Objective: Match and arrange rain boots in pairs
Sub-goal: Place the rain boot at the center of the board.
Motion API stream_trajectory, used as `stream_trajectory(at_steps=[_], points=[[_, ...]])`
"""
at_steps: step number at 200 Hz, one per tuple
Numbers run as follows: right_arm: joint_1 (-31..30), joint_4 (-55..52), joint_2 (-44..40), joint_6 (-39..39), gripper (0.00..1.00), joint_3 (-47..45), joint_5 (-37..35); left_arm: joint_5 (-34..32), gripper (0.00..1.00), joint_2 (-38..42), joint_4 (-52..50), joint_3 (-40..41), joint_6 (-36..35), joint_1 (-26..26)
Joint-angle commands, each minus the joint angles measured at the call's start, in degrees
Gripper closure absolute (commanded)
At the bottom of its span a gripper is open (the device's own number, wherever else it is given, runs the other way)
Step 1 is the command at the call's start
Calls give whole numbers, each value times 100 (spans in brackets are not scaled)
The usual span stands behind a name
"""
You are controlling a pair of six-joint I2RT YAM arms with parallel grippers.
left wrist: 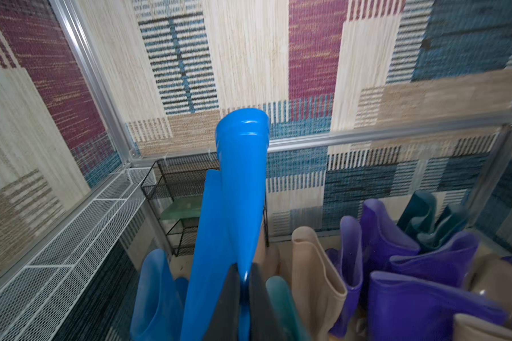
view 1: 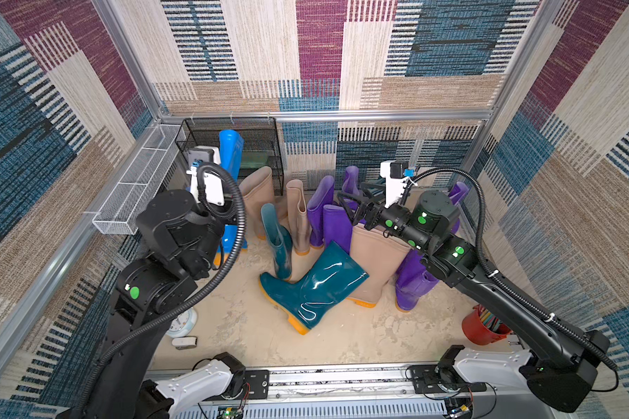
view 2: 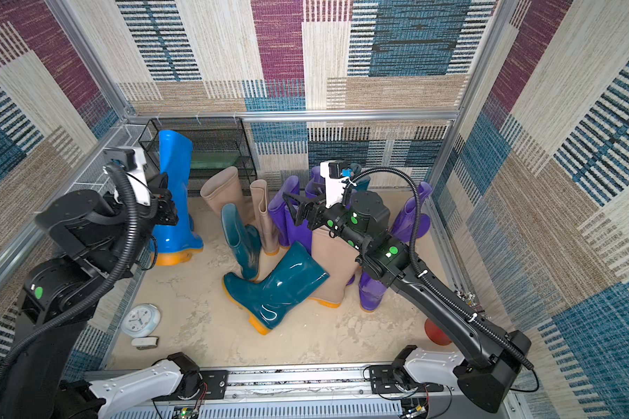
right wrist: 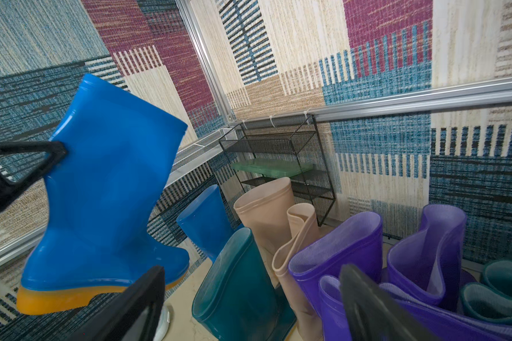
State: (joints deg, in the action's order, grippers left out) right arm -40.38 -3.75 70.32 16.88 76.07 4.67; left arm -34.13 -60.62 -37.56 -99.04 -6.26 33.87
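At left-rear part of tabletop (view 2: 204, 326), left arm folded, wrist raised. Left gripper (left wrist: 243, 276) clenched on shaft of tall bright blue boot (view 2: 175, 188); boot slightly tilted, in front of black wire rack (view 1: 262, 138). Right arm stretched forward over middle. Right gripper (view 1: 346, 205) spread wide, holding nothing, above purple boots (view 1: 322, 203) and beige boot (view 1: 374, 261). One teal boot (view 1: 316, 286) lying on side in centre, second teal boot (view 1: 278, 239) standing just behind, touching it. Clock (view 2: 140, 321) near left arm: digits too small to read.
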Motion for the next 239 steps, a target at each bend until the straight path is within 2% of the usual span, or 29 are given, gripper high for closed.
stream_trajectory(at_steps=[1, 22, 35, 48, 78, 136, 170, 239], points=[[3, 104, 34, -11, 5, -111, 206, -532, 100, 161, 571, 357, -264, -21], [-2, 124, 86, 86, 5, -238, 295, -704, 100, 206, 838, 936, -318, -91], [4, 114, 112, 92, 5, -292, 326, -673, 100, 223, 1009, 1266, -270, -313], [3, 69, 130, 78, 5, -324, 304, -388, 100, 175, 1022, 1452, -65, -730], [2, 13, 144, 27, 5, -355, 241, 744, 100, -54, 994, 1659, 679, -1970], [108, 135, 594, 46, 5, -189, 187, 2075, 100, -1066, 1390, 1528, 1030, -2955], [225, 142, 1029, 191, 4, 29, 441, 2573, 100, -1422, 1348, 1353, 983, -3278], [675, -312, 1387, 397, 3, 229, 649, 2610, 100, -2047, 1549, 1057, 962, -3408]])
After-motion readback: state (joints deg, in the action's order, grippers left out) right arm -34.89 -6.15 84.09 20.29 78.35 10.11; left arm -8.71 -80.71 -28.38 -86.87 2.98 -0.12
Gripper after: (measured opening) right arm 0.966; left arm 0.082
